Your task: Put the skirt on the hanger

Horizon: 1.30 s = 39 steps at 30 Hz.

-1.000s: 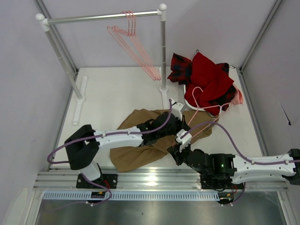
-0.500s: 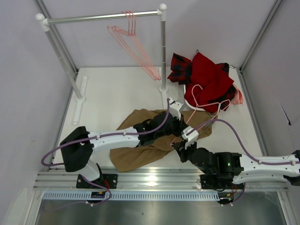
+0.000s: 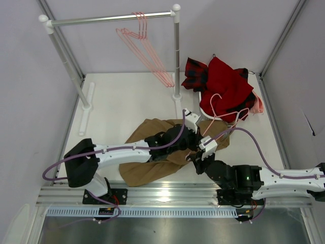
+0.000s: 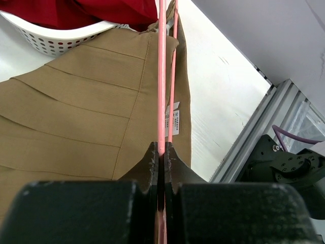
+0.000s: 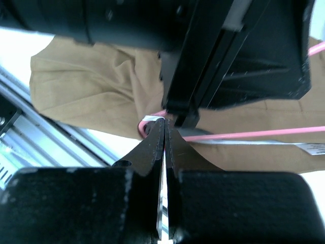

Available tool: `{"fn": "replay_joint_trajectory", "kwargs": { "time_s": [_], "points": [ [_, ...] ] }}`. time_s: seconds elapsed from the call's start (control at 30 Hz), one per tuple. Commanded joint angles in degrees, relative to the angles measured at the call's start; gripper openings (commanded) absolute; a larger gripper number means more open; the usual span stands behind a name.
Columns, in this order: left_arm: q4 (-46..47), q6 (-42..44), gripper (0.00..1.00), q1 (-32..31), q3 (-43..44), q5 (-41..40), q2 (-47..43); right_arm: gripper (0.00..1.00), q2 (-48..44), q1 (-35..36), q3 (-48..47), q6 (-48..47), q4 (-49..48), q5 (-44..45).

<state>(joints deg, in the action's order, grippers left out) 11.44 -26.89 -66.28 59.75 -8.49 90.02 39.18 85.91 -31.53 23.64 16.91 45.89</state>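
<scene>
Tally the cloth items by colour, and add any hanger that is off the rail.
tan skirt: 1
red garment: 1
red-and-black plaid cloth: 1
pink hanger off the rail: 1
Total: 4
Hangers on the rail overlap too much to count; the pale pink patch beside the red garment is too small to identify.

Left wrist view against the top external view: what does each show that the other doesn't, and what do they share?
Only the left wrist: the left fingers shut on the hanger, a white label on the skirt, and the basket's perforated wall. Only the top external: the rail with spare hangers, the plaid cloth and most of the right arm. Both: hanger, skirt and red garment.
</scene>
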Motion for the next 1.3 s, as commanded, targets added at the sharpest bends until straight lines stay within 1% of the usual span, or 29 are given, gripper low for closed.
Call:
{"fn": "replay_joint_trajectory", "kwargs": {
  "time_s": [0.0, 0.07, 0.23, 0.43, 0.77, 0.97, 1.1, 1.27],
  "points": [
    [2.0, 1.1, 0.00, -1.4, 1.4, -2.1, -2.1, 0.00, 1.0, 0.1, -3.2, -0.8, -2.8, 6.0],
    [1.0, 1.5, 0.00, -1.9, 2.2, -3.5, -2.0, 0.00, 2.0, 0.2, -3.8, -0.1, -2.7, 7.5],
    [-1.2, 1.4, 0.00, -2.3, 3.5, -5.4, -1.3, 0.00, 2.6, 0.3, -3.9, -2.3, -5.9, 6.9],
    [-4.1, 2.6, 0.00, -2.3, 3.5, -6.3, -4.2, 0.00, 2.0, 0.3, -4.4, -0.6, -0.9, 10.3],
    [-8.3, 6.6, 0.00, -2.4, 4.9, -3.6, -7.9, 0.00, -0.6, 0.1, -4.5, 0.2, 4.1, 15.7],
    [-9.0, 5.6, 0.00, -2.3, 4.5, -2.8, -8.4, 0.00, -0.9, 0.2, -4.8, 1.3, 2.3, 17.8],
    [-8.4, 3.2, 0.00, -2.4, 3.3, -2.8, -8.5, 0.00, -1.5, 0.2, -4.5, -1.0, -3.2, 19.0],
    [-7.8, 2.7, 0.00, -2.3, 2.7, -2.7, -8.8, 0.00, -0.8, 0.1, -5.1, -3.4, -5.9, 16.6]
  ]
}}
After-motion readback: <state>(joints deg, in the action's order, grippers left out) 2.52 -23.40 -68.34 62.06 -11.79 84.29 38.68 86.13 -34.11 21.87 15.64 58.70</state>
